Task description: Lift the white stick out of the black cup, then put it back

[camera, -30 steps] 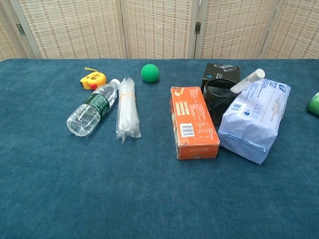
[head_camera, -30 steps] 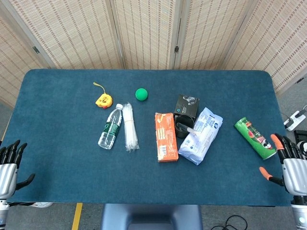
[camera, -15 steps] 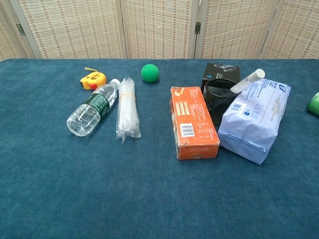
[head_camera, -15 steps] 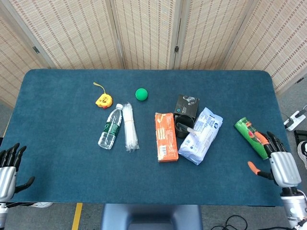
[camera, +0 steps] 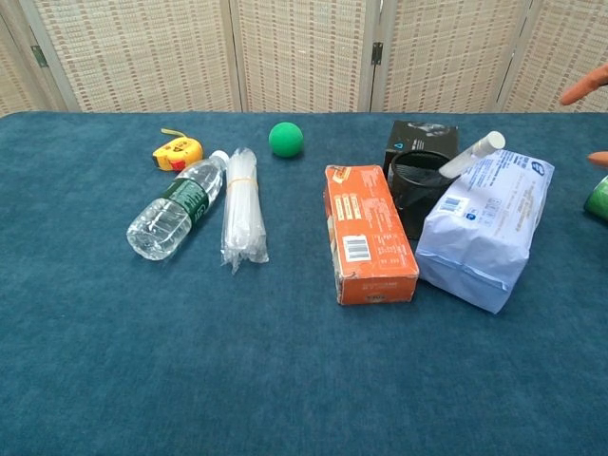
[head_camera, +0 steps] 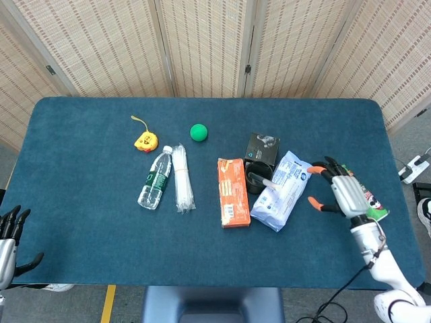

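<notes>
The black cup (head_camera: 256,180) (camera: 418,185) stands between the orange box and the white-blue bag, with the white stick (head_camera: 267,183) (camera: 471,155) leaning out of it to the right. My right hand (head_camera: 340,190) hovers open just right of the bag, fingers spread toward the cup; only its orange fingertips (camera: 584,87) show at the chest view's right edge. My left hand (head_camera: 8,235) is open at the table's near left corner, holding nothing.
An orange box (head_camera: 232,192), a white-blue bag (head_camera: 281,190) and a black box (head_camera: 262,148) crowd the cup. A green can (head_camera: 367,198) lies under my right hand. A water bottle (head_camera: 155,178), packet of straws (head_camera: 182,178), green ball (head_camera: 198,132) and yellow tape measure (head_camera: 145,141) lie left.
My right hand has come from the table's right front edge and moved left over the green can toward the bag. My left hand has hardly moved at the left corner.
</notes>
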